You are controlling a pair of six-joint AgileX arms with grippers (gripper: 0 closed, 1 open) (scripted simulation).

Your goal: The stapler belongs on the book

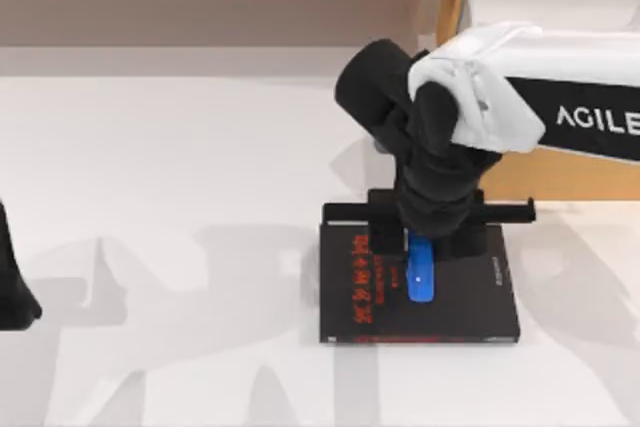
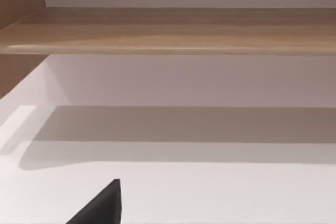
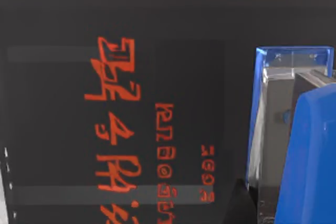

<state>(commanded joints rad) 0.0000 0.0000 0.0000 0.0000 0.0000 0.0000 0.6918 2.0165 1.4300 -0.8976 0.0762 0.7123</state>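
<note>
A white table (image 1: pixel 170 197) carries a large flat black hardcover book (image 1: pixel 470 297) with red lettering, right of centre. On its cover lies the small glossy bright blue stapler (image 1: pixel 421 271), under the right gripper (image 1: pixel 428 237), whose finger spread I cannot tell; the left arm (image 1: pixel 12 282) sits parked at the table's left edge.

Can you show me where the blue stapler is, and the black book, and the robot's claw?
stapler (image 1: pixel 421 277), top view, its blue top
book (image 1: pixel 495 292), top view, bare black cover
right claw (image 1: pixel 415 239), top view, over the stapler's far end
</note>
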